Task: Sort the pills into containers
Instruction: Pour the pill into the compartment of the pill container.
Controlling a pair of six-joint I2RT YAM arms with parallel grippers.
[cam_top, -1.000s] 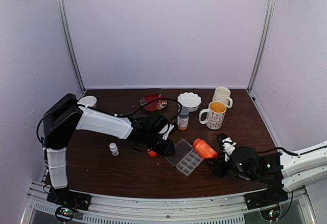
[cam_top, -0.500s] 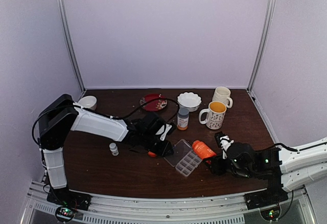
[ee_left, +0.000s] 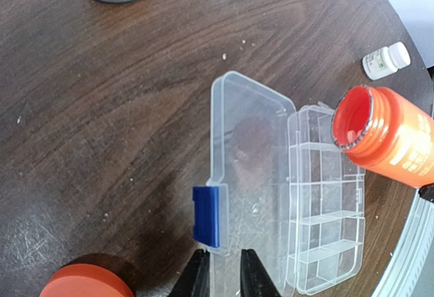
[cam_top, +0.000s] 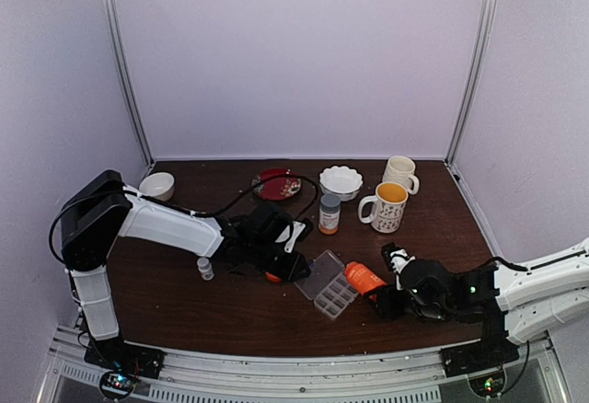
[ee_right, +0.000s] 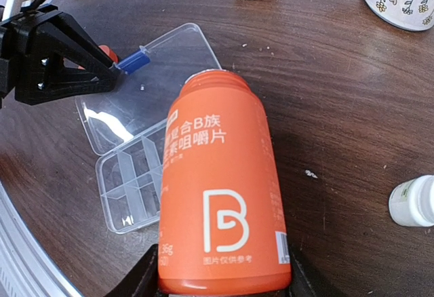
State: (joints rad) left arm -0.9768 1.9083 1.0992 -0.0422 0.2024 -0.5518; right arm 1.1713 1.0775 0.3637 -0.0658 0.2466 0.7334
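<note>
The containers are the compartments (ee_left: 325, 202) of a clear organiser box (cam_top: 329, 285) lying open at mid-table, its lid (ee_left: 247, 175) flat with a blue latch (ee_left: 205, 214). My left gripper (ee_left: 224, 274) is shut on the lid's near edge beside that latch. My right gripper (ee_right: 220, 280) is shut on the base of an uncapped orange bottle (ee_right: 217, 195), which lies nearly level with its mouth (ee_left: 352, 121) over the compartments' far end. In the top view the left gripper (cam_top: 296, 270) is left of the box and the right gripper (cam_top: 385, 296) right of it. A few pale pills can be made out inside the bottle's mouth.
An orange cap (ee_left: 85, 283) lies left of the lid. A grey-capped amber bottle (cam_top: 329, 213) stands behind the box. Small white bottles stand at the left (cam_top: 204, 268) and by the right arm (ee_right: 413, 201). Two mugs (cam_top: 385, 206), a white bowl (cam_top: 340, 180) and a red plate (cam_top: 275, 183) sit at the back.
The right gripper has moved the orange bottle only slightly, still beside the box. The left arm and the box have shifted slightly left, and the left jaws have narrowed on the lid.
</note>
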